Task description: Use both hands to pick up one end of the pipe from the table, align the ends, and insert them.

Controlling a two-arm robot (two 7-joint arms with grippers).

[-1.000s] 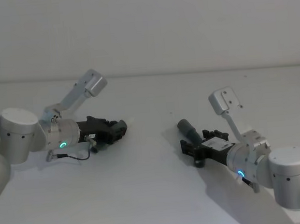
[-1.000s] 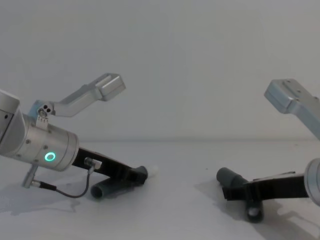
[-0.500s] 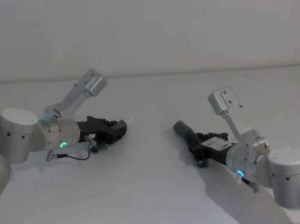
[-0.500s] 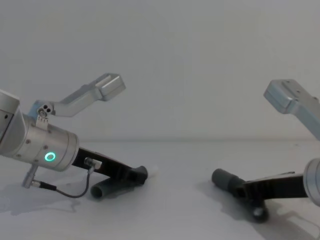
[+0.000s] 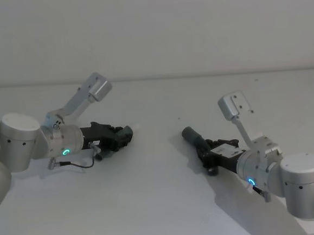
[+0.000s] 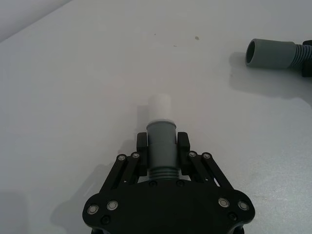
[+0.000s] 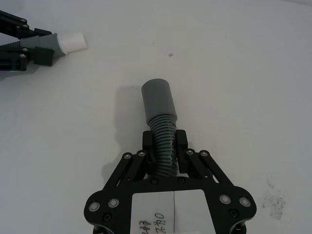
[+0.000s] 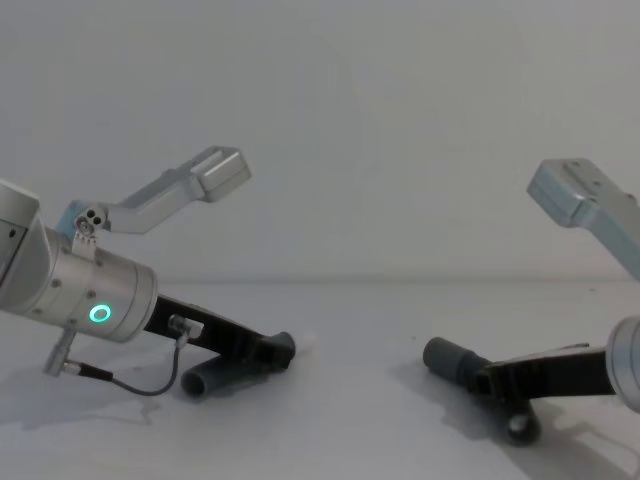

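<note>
While left end effector (image 5: 124, 135), right end effector (image 5: 206, 155) are each pinching pipe piece (image 5: 197, 139) low over counter (image 5: 153, 205), head view showing wide gap.
Left wrist: white stub tip (image 6: 159, 106) jutting.
Right wrist: grey cuff (image 7: 157, 97) overhanging ribs, risking drooping off-axis.
Chest: tail (image 8: 197, 383) risking scraping.

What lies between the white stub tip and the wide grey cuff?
Only bare matte white table separates white stub tip and grey cuff, as the left wrist view shows.

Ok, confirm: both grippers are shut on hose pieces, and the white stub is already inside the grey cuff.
Not inside: the left wrist view shows the white stub and grey cuff apart, bare table between. The left gripper is shut on the stub piece, the right gripper on the cuff piece.
</note>
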